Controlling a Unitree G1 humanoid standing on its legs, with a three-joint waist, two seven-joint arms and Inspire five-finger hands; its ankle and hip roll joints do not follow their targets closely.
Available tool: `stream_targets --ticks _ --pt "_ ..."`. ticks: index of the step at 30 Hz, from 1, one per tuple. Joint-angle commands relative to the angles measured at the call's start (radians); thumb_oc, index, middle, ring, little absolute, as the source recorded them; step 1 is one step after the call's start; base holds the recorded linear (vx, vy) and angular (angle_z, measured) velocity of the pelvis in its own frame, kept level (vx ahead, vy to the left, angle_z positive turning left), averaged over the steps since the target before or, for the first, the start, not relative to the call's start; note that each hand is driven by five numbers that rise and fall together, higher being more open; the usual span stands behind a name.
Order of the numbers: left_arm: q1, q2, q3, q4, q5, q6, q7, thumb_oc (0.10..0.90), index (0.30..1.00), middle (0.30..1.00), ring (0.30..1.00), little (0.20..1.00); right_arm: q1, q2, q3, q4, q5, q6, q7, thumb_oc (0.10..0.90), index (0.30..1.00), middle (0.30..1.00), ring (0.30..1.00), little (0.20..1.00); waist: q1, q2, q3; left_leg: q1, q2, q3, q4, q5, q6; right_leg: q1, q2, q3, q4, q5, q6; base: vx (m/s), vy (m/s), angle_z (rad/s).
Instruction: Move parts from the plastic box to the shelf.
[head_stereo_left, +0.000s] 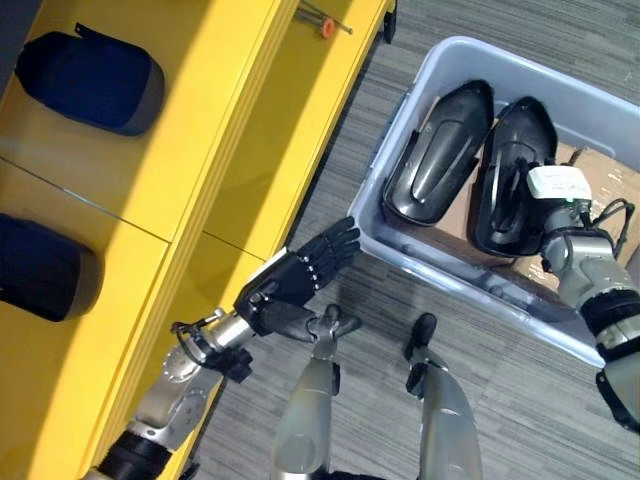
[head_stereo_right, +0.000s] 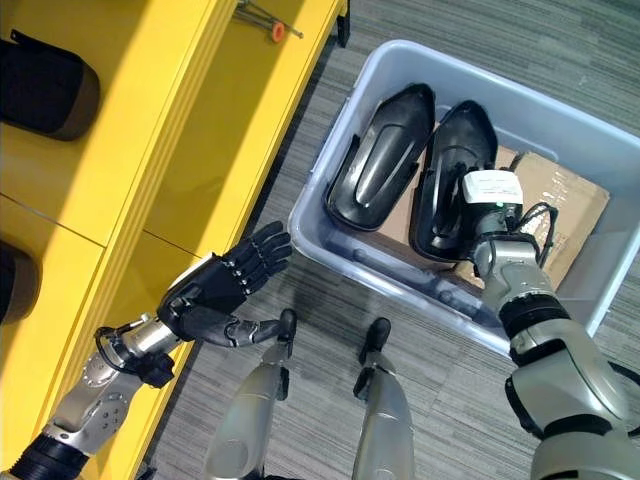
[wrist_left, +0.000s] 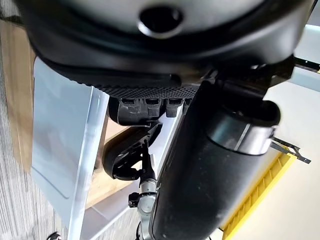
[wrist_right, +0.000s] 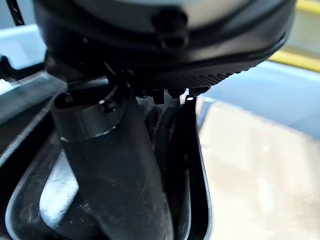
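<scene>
Left robot hand hangs open between shelf and box, fingers straight, holding nothing. My right robot hand reaches into the box onto the right of two black parts; I cannot tell whether its fingers grip. Its wrist view shows the thumb inside that part's hollow. Cardboard lines the box. Two dark parts already sit on the shelf.

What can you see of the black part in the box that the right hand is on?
The glossy black moulded plastic part is an elongated, tapered shell with a hollow, ribbed inside facing up. It lies in the pale grey plastic box on brown cardboard, close beside a matching black part. The right hand reaches into its hollow; whether the fingers are curled is hidden.
</scene>
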Motion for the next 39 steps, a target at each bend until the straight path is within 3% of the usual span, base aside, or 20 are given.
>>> stream_targets --ticks 1,4,7,14,15,22,27,31,39 --pt "0.007 -0.001 0.015 -0.141 -0.055 -0.072 -0.019 0.900 1.000 1.000 1.000 1.000 -0.021 -0.093 0.024 0.061 -0.079 0.199 -0.187 0.900 1.000 1.000 1.000 1.000 -0.022 0.037 -0.013 0.012 -0.033 0.086 -0.005 -0.056 0.049 0.085 0.053 0.013 0.068 -0.186 0.011 -0.04 0.044 -0.07" --pt "0.015 -0.008 0.016 -0.144 -0.053 -0.077 -0.035 0.900 1.000 1.000 1.000 1.000 -0.003 -0.098 -0.003 0.046 -0.096 0.221 -0.228 0.900 1.000 1.000 1.000 1.000 -0.029 0.037 -0.013 0.031 -0.034 0.090 -0.018 -0.057 0.048 0.103 0.053 0.019 0.044 -0.177 0.015 -0.02 0.027 -0.09" --pt "0.024 -0.010 0.020 -0.157 -0.057 -0.073 -0.051 0.900 1.000 1.000 1.000 1.000 0.011 -0.107 -0.023 0.015 -0.070 0.202 -0.258 0.900 1.000 1.000 1.000 1.000 -0.038 0.036 -0.013 0.055 -0.031 0.094 -0.032 -0.055 0.046 0.128 0.055 0.030 0.010 -0.164 0.018 -0.02 0.047 -0.04" --pt "0.044 -0.012 0.037 -0.179 -0.067 -0.068 -0.041 0.900 1.000 1.000 1.000 1.000 0.079 -0.122 -0.083 -0.124 -0.056 0.134 -0.314 0.900 1.000 1.000 1.000 1.000 -0.064 0.024 -0.013 0.098 -0.026 0.106 -0.043 -0.064 0.047 0.167 0.055 0.051 -0.023 -0.152 0.026 0.00 0.045 -0.09" --pt "0.049 -0.017 0.044 -0.187 -0.064 -0.064 -0.032 0.900 1.000 1.000 1.000 1.000 0.118 -0.121 -0.118 -0.204 -0.073 0.082 -0.335 0.900 1.000 1.000 1.000 1.000 -0.076 0.018 -0.013 0.114 -0.024 0.113 -0.047 -0.067 0.048 0.181 0.054 0.059 -0.035 -0.148 0.029 0.00 0.054 -0.13" --pt "0.045 -0.030 0.044 -0.185 -0.060 -0.065 -0.005 0.900 1.000 1.000 1.000 1.000 0.207 -0.109 -0.183 -0.394 -0.091 0.028 -0.334 0.900 1.000 1.000 1.000 1.000 -0.111 0.003 -0.017 0.157 -0.019 0.129 -0.057 -0.078 0.049 0.218 0.057 0.086 -0.069 -0.136 0.035 0.01 0.035 -0.08" --pt "0.043 -0.036 0.033 -0.181 -0.101 -0.050 0.009 0.900 1.000 1.000 1.000 1.000 0.236 -0.110 -0.215 -0.505 -0.189 -0.041 -0.457 0.900 1.000 1.000 1.000 1.000 -0.128 -0.002 -0.033 0.179 -0.016 0.134 -0.066 -0.083 0.050 0.235 0.061 0.101 -0.089 -0.129 0.038 0.01 0.006 -0.02" --pt "0.065 -0.049 0.047 -0.183 -0.096 -0.056 -0.001 0.900 1.000 1.000 1.000 1.000 0.324 -0.102 -0.272 -0.632 -0.188 -0.109 -0.412 0.900 1.000 1.000 1.000 1.000 -0.151 -0.010 -0.048 0.197 -0.012 0.149 -0.075 -0.089 0.047 0.246 0.064 0.115 -0.108 -0.123 0.042 0.01 0.016 -0.15" --pt "0.082 -0.045 0.062 -0.179 -0.112 -0.075 -0.005 0.900 1.000 1.000 1.000 1.000 0.498 -0.096 -0.313 -0.698 -0.166 -0.123 -0.353 0.900 1.000 1.000 1.000 1.000 -0.192 -0.023 -0.051 0.218 -0.003 0.170 -0.093 -0.088 0.048 0.253 0.068 0.139 -0.138 -0.106 0.050 -0.01 -0.005 -0.06"
